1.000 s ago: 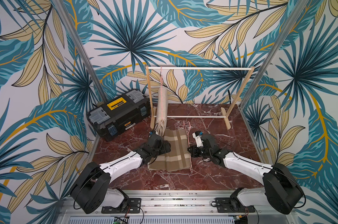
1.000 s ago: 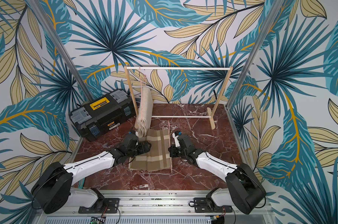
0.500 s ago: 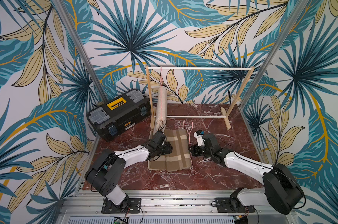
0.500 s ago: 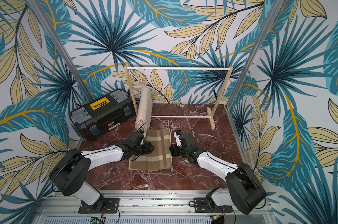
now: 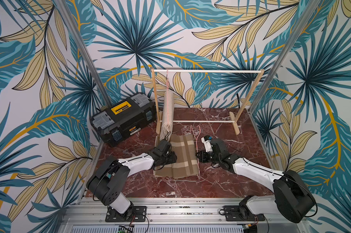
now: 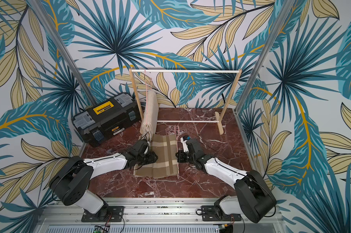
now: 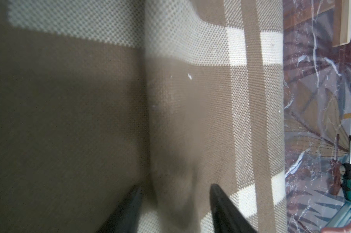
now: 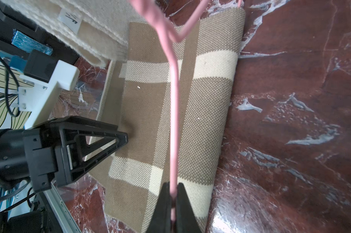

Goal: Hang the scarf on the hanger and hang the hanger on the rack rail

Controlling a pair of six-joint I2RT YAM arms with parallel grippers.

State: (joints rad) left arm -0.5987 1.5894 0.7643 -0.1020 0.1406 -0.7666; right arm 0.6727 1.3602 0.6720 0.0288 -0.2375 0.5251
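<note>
- My right gripper (image 8: 173,193) is clamped tight on the straight bar of the pink hanger (image 8: 174,121). In a top view the wire lies along the plaid scarf (image 5: 184,157) on that arm's side.
- The scarf lies folded flat on the marble table (image 5: 221,181), just in front of the wooden rack (image 5: 206,71). Its far corner sits right at the foot of the beige scarf (image 5: 167,113) hanging there.
- My left gripper (image 7: 175,187) is down on the opposite side of the plaid. The jaws are apart with a soft pucker of cloth between the fingers (image 7: 221,201), and nothing is pinched that I can see.
- My read is that this step is taking hold of that side so the cloth can be lifted and fed over the hanger bar.
- I want the fingers low against the table so they bite the whole folded stack. If they catch only the top layer, I expect it to peel open on the lift.
- I want to close squarely on the pucker, then test with a small lift before committing.
- The right side's job is to hold the hanger level. That thin wire could twist between the pads.
- I should draw the plaid towards me, clear of the beige scarf, so nothing gets dragged off the rack.
</note>
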